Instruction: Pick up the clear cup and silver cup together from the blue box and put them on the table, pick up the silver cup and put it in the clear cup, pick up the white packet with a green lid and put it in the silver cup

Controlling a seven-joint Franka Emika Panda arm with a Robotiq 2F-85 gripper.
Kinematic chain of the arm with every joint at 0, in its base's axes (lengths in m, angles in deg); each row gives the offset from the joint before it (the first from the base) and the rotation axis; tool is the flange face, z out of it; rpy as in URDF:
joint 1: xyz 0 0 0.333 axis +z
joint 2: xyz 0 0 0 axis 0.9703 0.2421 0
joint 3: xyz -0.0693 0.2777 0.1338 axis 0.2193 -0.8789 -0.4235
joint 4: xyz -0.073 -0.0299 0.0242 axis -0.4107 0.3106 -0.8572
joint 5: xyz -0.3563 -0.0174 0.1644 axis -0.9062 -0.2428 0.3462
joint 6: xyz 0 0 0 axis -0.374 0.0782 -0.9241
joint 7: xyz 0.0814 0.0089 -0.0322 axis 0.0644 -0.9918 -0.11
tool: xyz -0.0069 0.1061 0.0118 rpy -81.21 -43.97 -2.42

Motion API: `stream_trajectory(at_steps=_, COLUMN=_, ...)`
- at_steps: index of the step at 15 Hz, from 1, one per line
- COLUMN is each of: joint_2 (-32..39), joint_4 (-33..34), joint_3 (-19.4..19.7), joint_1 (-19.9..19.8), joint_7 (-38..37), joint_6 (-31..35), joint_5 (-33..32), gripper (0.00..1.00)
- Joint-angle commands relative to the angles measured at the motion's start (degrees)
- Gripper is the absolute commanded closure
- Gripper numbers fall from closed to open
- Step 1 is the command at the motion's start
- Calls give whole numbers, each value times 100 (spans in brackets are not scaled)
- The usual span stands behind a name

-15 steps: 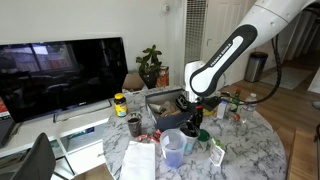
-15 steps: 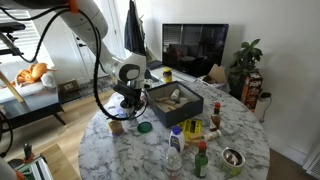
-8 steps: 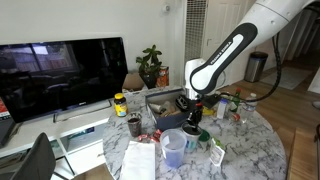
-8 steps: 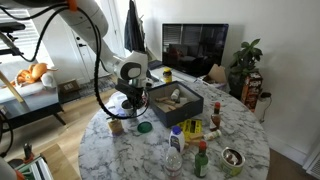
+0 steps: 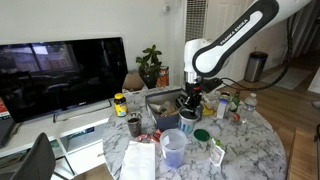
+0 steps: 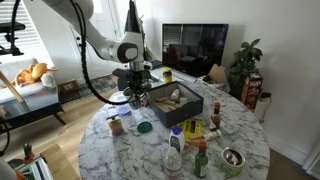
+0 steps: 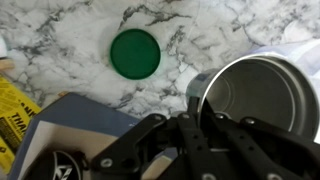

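My gripper [image 7: 195, 108] is shut on the rim of the silver cup [image 7: 258, 95]. The clear cup [image 7: 290, 42] stands apart on the table. I hold the silver cup above the marble table [image 7: 60, 30], just past the corner of the blue box [image 7: 85, 122]. In both exterior views the gripper [image 5: 189, 108] [image 6: 135, 90] hangs beside the box [image 5: 166, 121] [image 6: 182, 101] with the cup under it. A white packet with a green lid [image 5: 214, 149] stands near the table's front.
A flat green disc [image 7: 135, 52] [image 5: 203, 135] [image 6: 144, 127] lies on the marble close to the held cup. A bluish see-through tumbler [image 5: 172, 148], a dark cup [image 5: 133, 126], bottles [image 6: 175, 140] and a paper [image 5: 140, 160] crowd the table.
The arm has risen and the gripper has lifted a little with the cup in it. Nothing else on the table has moved.
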Motion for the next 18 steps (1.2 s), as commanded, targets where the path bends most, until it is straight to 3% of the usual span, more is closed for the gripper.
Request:
stream_trajectory(at_steps=1, joint_2=-978, joint_4=-252, joint_3=71, joint_1=237, joint_7=-977, joint_6=-458, joint_5=-292, gripper=99)
stream_trajectory(at_steps=4, joint_2=-1233, joint_4=-14, joint_3=-130, joint_1=342, joint_7=-1329, joint_6=-963, joint_5=-277, gripper=99)
stream_trajectory(at_steps=8, joint_2=-989, joint_4=364, joint_3=-390, joint_1=553, joint_7=-2049, joint_6=-1590, joint_5=-261, gripper=99)
stream_trajectory(at_steps=13, joint_2=-362, joint_4=709, joint_3=-424, joint_1=784, joint_7=-3024, joint_6=-1371, joint_5=-417, gripper=99)
stream_trajectory(at_steps=18, joint_2=268, joint_4=1155, joint_3=-309, joint_1=869, joint_7=-3374, joint_6=-1232, joint_5=-371, gripper=99)
